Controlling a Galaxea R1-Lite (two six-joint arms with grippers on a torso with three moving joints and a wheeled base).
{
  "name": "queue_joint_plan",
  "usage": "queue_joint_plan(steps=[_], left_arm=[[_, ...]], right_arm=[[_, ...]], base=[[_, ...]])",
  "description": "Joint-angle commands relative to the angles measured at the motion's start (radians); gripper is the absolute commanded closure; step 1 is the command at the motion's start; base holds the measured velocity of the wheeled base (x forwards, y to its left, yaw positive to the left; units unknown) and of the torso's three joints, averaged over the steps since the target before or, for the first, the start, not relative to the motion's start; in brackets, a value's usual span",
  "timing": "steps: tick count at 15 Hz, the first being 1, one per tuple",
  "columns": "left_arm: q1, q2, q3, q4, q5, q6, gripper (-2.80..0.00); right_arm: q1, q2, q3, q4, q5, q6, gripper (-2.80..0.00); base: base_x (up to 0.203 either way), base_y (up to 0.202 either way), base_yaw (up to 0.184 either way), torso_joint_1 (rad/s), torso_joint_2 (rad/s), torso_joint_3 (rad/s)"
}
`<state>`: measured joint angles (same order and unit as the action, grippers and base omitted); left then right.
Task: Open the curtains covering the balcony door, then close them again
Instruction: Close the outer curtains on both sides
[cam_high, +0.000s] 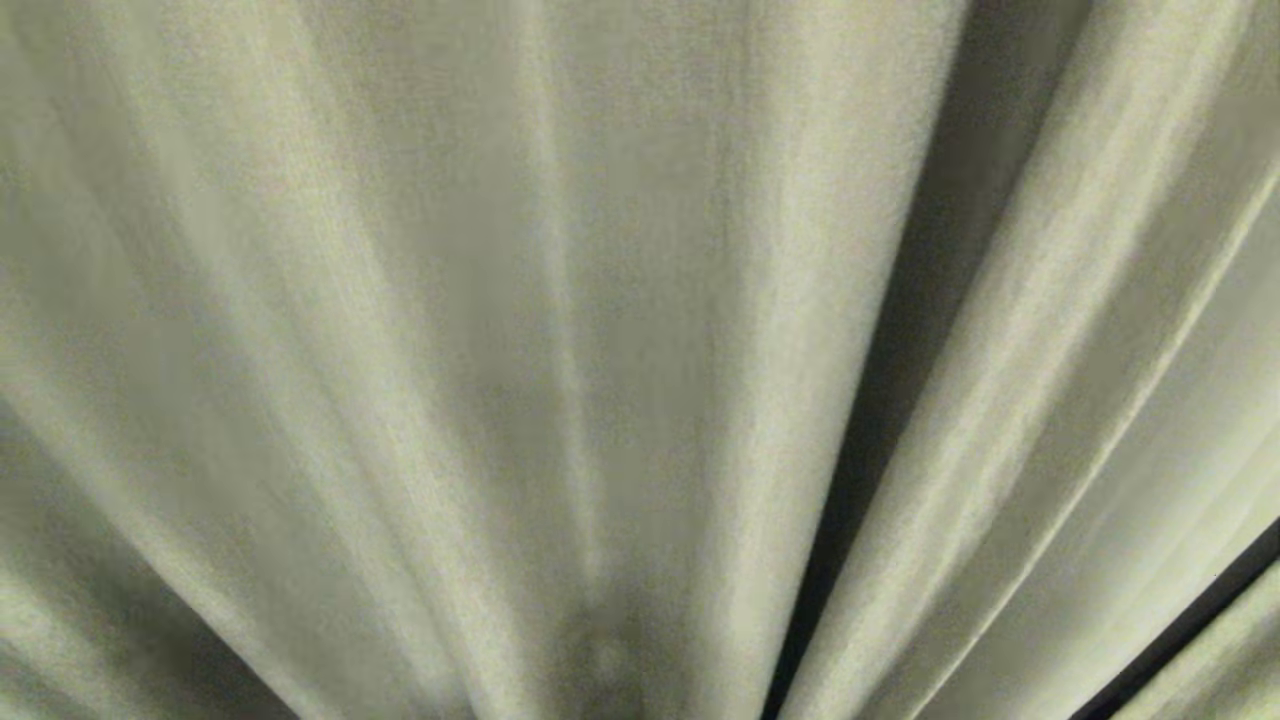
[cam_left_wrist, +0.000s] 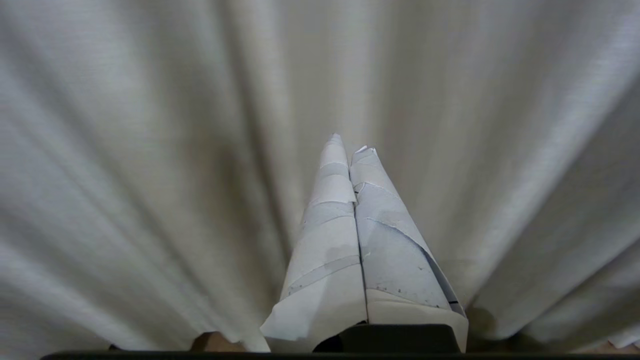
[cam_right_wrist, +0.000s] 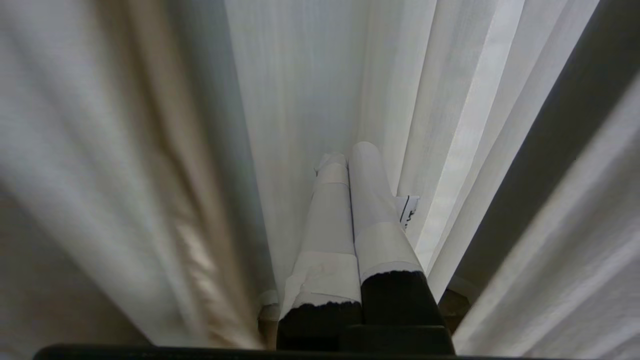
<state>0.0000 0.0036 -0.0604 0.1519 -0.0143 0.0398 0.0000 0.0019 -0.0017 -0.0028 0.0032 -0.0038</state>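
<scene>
curtains (cam_high: 600, 300): drawn, folds fill the whole head view, dark gaps between folds at right
left gripper (cam_left_wrist: 347, 145): fingers pressed together, nothing between them, tips pointing at the fabric
right gripper (cam_right_wrist: 350, 157): fingers together, empty, among the sheer folds

All three cameras face the curtains (cam_high: 560, 300) at close range.
</scene>
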Motion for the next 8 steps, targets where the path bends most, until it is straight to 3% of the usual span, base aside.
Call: queue_joint_plan(steps=[1,8], left_arm=[[0.000,-0.004,0.001,0.001,-0.001,0.000,0.00],[0.000,-0.004,0.001,0.001,-0.001,0.002,0.00]], right_arm=[[0.000,0.000,0.000,0.000,0.000,-0.001,0.00],[0.000,0.000,0.000,0.000,0.000,-0.001,0.00]], base=[[0.000,0.000,0.000,0.000,0.00,0.000],[0.000,0.000,0.000,0.000,0.00,0.000]])
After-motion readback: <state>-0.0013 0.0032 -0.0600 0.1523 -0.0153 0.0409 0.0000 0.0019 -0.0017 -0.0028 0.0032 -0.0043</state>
